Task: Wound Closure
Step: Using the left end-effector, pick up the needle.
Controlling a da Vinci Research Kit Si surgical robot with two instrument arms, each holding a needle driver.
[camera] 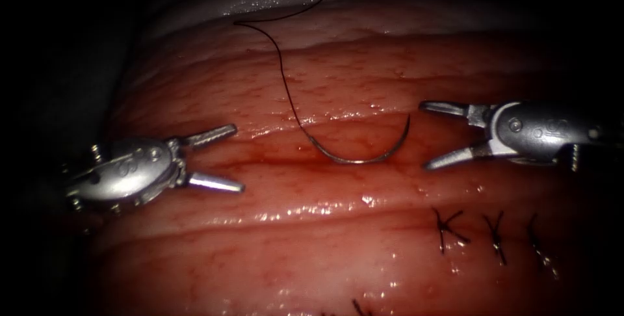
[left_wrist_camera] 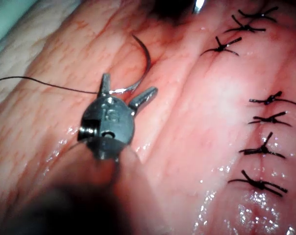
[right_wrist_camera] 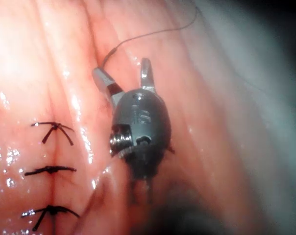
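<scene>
Both sets of fingers are spread wide and hold nothing: left tool (camera: 211, 160) and right tool (camera: 439, 135) sit either side of the needle (camera: 364, 155). It lies loose on the tissue (camera: 312, 238), not in it, thread (camera: 286, 88) trailing up. I'd grab it mid-curve, not the tip. 3 stitches (camera: 497, 235) sit lower right.

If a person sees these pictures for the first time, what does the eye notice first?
First, the curved needle lying free on the tissue, midway between the two tools, its thread trailing up and away. The left tool and the right tool flank it with jaws open, holding nothing. Next come the dark finished stitches at lower right in the endoscope view.
</scene>
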